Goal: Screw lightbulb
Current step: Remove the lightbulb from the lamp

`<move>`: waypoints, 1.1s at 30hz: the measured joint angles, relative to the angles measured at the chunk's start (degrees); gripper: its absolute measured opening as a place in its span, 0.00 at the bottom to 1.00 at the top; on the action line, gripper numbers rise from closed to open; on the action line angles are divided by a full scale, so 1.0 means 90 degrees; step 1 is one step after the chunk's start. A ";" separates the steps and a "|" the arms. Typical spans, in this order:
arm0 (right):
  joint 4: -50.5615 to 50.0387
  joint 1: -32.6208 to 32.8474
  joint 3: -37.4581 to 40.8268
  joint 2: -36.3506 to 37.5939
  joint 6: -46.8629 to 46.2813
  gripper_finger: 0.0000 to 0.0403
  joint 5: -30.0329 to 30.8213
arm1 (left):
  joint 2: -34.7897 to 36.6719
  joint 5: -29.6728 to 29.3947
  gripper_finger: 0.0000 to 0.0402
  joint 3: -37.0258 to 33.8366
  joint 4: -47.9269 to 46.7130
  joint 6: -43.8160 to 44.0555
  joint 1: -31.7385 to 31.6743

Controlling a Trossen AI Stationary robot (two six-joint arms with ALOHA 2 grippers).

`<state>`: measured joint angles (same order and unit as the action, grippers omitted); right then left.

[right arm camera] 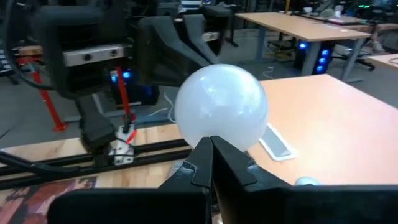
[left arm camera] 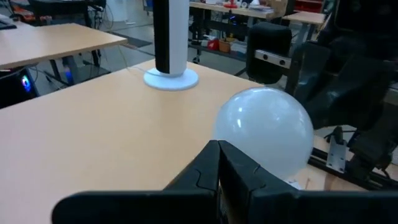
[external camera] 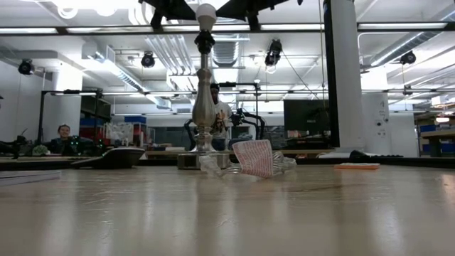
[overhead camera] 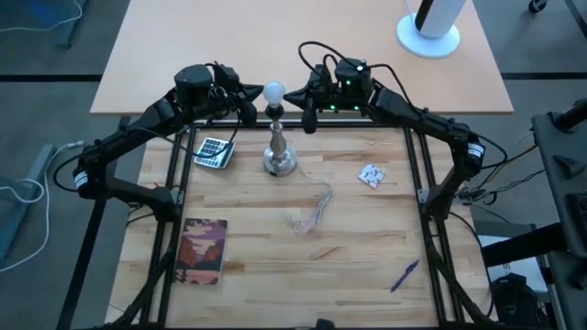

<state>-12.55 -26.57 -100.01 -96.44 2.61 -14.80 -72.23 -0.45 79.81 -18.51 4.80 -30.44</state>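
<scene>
The white frosted lightbulb [overhead camera: 274, 92] sits upright in the black socket [external camera: 205, 41] on top of the silver lamp stand [overhead camera: 279, 151]. The stand rests on its round foot at the far middle of the wooden table. My left gripper [overhead camera: 253, 108] is shut and reaches in level from the table's left, its tips right beside the lightbulb [left arm camera: 264, 130]. My right gripper [overhead camera: 303, 103] is shut too and reaches in level from the right, its tips just in front of the lightbulb [right arm camera: 221, 109]. My left gripper's shut fingertips [left arm camera: 214, 152] stand at the lightbulb's lower side [left arm camera: 233, 146], coming level from the table's left; whether they touch it I cannot tell. My right gripper's shut fingertips [right arm camera: 214, 149] stand at the lightbulb's lower side [right arm camera: 214, 132], coming level from the right; whether they touch I cannot tell.
A calculator [overhead camera: 214, 152] lies left of the stand and a small white packet [overhead camera: 371, 174] to its right. A clear wrapper [overhead camera: 310, 213] lies mid-table, a book [overhead camera: 204, 250] near left, a purple pen [overhead camera: 404, 275] near right. People [external camera: 64, 131] show in the room beyond.
</scene>
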 joint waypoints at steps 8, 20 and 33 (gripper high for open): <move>0.0105 -0.0085 0.0000 -0.0032 0.0007 0.00 0.0515 | 0.0015 0.0974 0.00 0.0000 0.0066 0.0126 0.0093; -0.0418 -0.0133 -0.0007 0.0061 -0.0169 0.00 0.0278 | 0.0092 0.0857 0.00 -0.0010 -0.0125 0.0194 0.0202; -0.0474 -0.0561 0.0556 0.0245 -0.0552 0.00 -0.1148 | 0.0403 -0.0061 0.00 -0.0067 -0.0984 0.0029 0.0196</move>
<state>-16.81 -31.62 -95.00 -94.24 -2.36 -25.13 -68.60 -1.00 79.21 -27.37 5.06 -28.67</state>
